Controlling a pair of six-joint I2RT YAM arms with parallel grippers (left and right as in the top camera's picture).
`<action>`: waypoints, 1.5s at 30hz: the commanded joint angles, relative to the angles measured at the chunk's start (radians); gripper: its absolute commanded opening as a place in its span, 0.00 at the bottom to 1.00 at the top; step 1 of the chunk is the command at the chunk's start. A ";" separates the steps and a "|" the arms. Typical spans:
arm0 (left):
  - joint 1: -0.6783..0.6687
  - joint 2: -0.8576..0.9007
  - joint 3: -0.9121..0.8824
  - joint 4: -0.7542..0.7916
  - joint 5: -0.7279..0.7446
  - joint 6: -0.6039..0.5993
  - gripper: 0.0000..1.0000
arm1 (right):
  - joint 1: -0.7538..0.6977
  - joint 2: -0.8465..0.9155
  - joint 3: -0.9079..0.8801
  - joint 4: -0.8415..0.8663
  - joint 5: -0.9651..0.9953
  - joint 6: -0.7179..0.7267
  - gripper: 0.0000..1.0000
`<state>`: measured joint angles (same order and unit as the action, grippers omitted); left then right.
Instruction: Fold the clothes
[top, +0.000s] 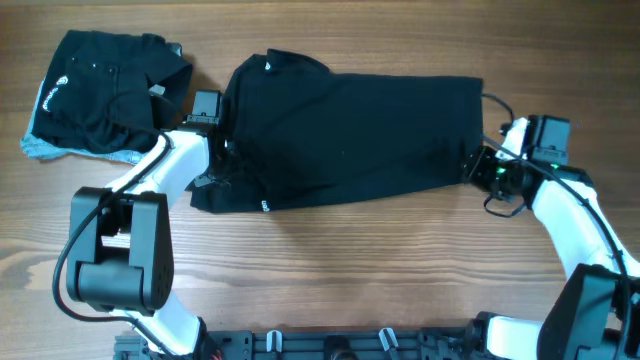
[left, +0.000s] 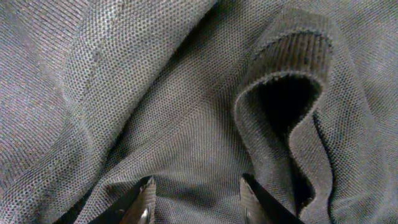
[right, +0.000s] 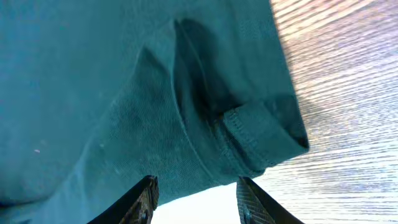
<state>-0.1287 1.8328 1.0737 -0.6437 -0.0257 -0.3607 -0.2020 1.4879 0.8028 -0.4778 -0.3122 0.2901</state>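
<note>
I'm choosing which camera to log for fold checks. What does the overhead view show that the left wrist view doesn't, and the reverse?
Only overhead: the whole black garment laid out on the wooden table, a second dark garment bundled at the far left, and the left arm and right arm at the garment's two ends.
Only left wrist: the mesh weave up close and a ribbed edge curled into a loop, with the left pincer fingers apart.
Shared: the black garment, with the left arm's end at it.
</note>
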 joint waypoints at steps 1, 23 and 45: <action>0.009 -0.002 0.006 0.008 -0.017 0.013 0.44 | 0.065 0.006 0.007 0.003 0.131 -0.025 0.43; 0.009 -0.002 0.006 -0.003 -0.017 0.013 0.45 | 0.119 0.084 0.086 -0.011 0.460 0.050 0.04; 0.009 -0.002 0.006 0.001 -0.017 0.013 0.44 | 0.120 0.034 0.134 0.120 0.652 -0.176 0.14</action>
<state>-0.1287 1.8328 1.0737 -0.6464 -0.0257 -0.3607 -0.0830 1.5406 0.9192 -0.3500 0.3210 0.1387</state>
